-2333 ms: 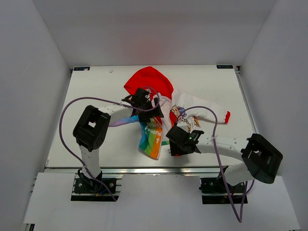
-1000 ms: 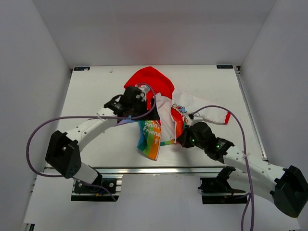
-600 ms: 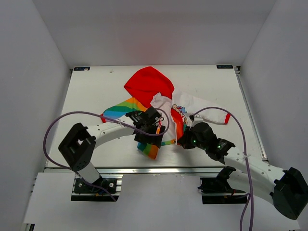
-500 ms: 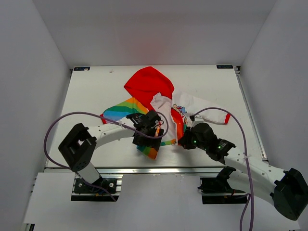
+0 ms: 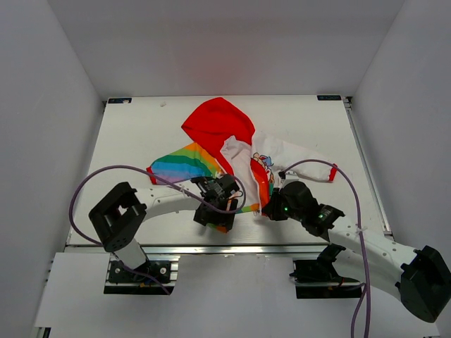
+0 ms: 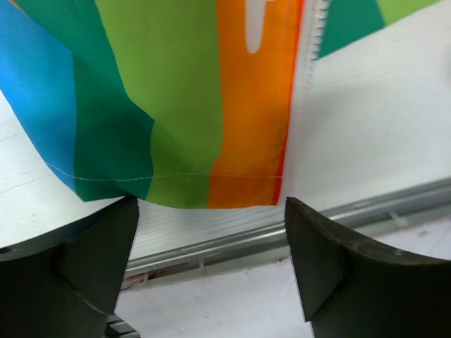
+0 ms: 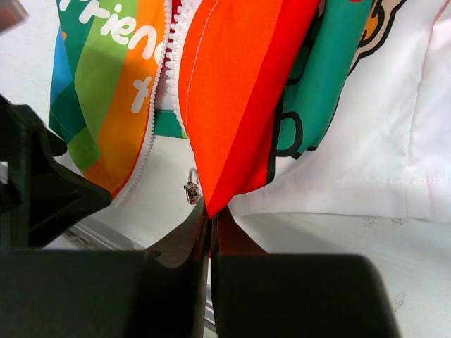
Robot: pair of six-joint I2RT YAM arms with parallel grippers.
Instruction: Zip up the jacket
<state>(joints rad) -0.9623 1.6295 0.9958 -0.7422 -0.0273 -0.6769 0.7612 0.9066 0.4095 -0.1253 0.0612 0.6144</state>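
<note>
The jacket (image 5: pixel 282 156) lies spread out on the table, red hood (image 5: pixel 218 123) at the back and a rainbow sleeve (image 5: pixel 184 162) out to the left. My left gripper (image 5: pixel 215 215) hovers open at the rainbow hem (image 6: pixel 176 162) of the left front panel. Its fingers (image 6: pixel 99 260) straddle the hem's lower edge, gripping nothing. White zipper teeth (image 6: pixel 310 42) run along that panel's orange edge. My right gripper (image 7: pixel 211 211) is shut on the red-orange bottom corner (image 7: pixel 239 105) of the other front panel. The zipper pull (image 7: pixel 191 189) hangs just left of that grip.
The hem lies close to the table's front edge, where a metal rail (image 6: pixel 366 208) runs. White walls enclose the table on three sides. Purple cables (image 5: pixel 106 176) loop from both arms. The left gripper shows as a dark shape (image 7: pixel 35 190) left of the right fingers.
My left arm has come down from beside the red hood to the rainbow hem near the front edge, uncovering the rainbow sleeve. The right gripper has closed on the corner.
</note>
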